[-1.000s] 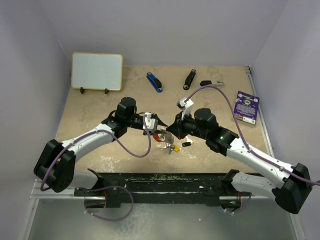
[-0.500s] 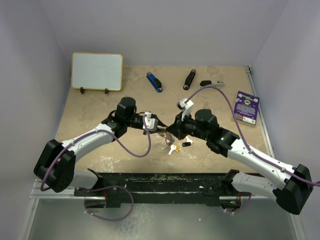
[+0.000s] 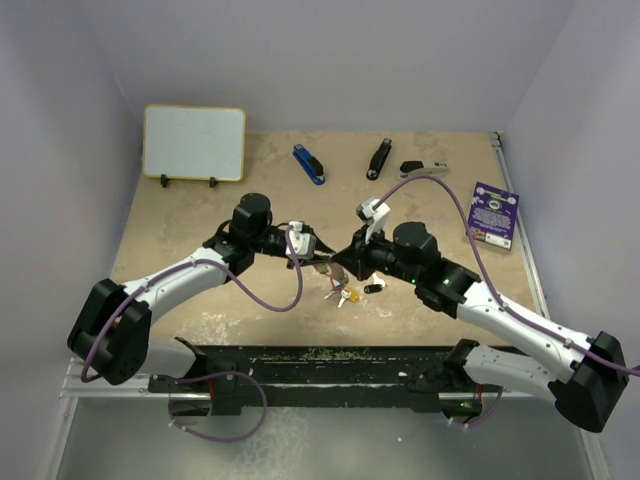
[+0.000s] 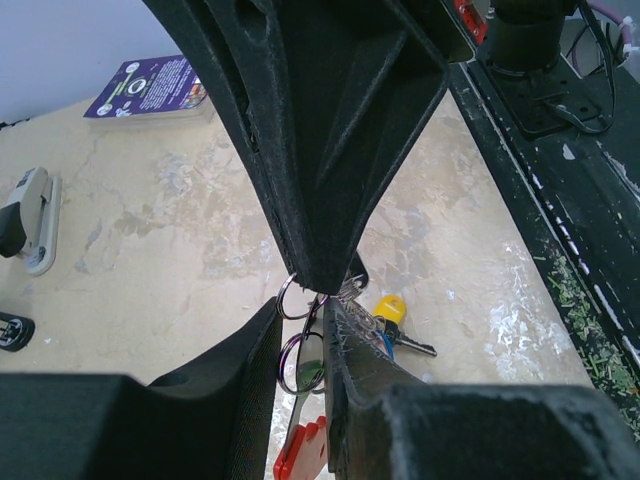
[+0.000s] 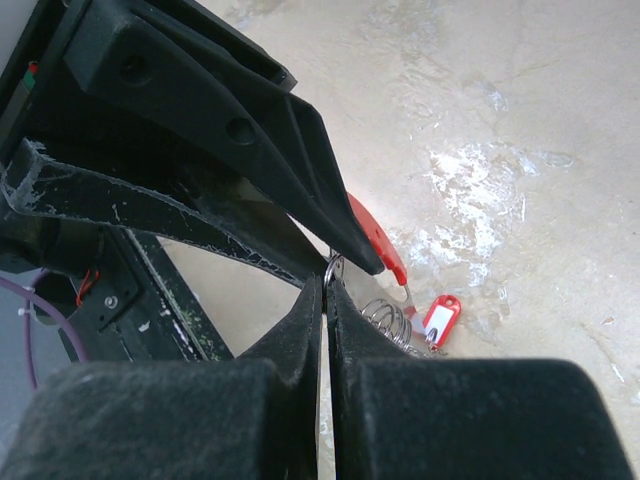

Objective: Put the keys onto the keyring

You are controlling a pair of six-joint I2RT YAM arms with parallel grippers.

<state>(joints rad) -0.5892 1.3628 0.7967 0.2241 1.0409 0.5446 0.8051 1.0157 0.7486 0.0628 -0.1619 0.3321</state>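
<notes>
**Two claws, one tiny ring**

The keyring (image 4: pixel 302 345) sits between both claws. The left claw (image 4: pixel 305 315) looks closed on it: the ring fills the thin gap between its fingers. The right claw (image 5: pixel 325 285) is shut tight and seems to pinch the ring's wire at its tip. The red fob (image 5: pixel 377 238) hangs just under them. The keys (image 4: pixel 390 310) hang in a bunch below the claws.

The ring looks stiff, thin and slippy, so hold its edge. The keys look light, so grab a plastic head. The black fingers hide the ring's slit, and I cannot count the keys.
</notes>
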